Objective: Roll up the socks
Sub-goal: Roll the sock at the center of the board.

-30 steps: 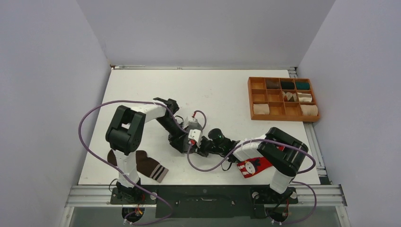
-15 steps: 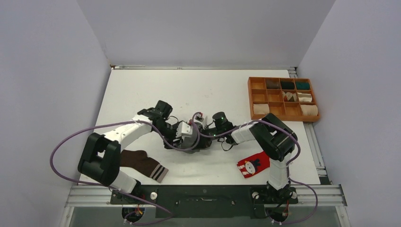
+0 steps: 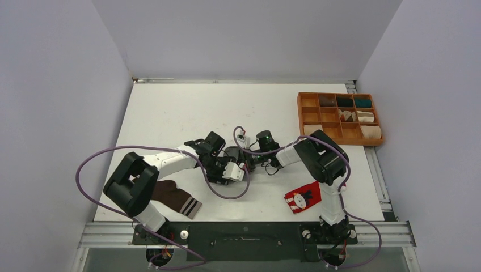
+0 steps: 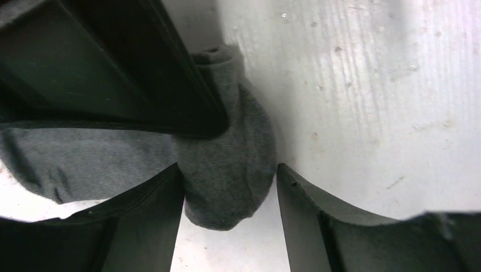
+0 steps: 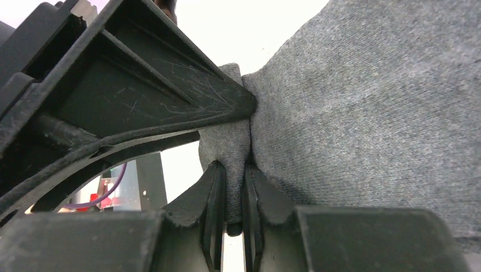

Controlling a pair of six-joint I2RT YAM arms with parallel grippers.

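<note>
Middle of the white table (image 3: pixel 170 113); my right gripper (image 5: pixel 232 195) clamps a fold of the plain grey sock (image 5: pixel 368 113), its knit bunched and rounded; my left gripper (image 4: pixel 227 181) straddles that bundled end, jaws spread.

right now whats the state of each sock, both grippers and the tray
grey sock, bunched mid-table, partly folded
brown sock, flat, unrolled, partly under the left arm
red sock, flat, unrolled, untouched
right gripper, shut on a fold of the grey sock
left gripper, fingers either side of the grey sock, squeeze unclear
wooden tray, several compartments hold rolled bundles
</note>
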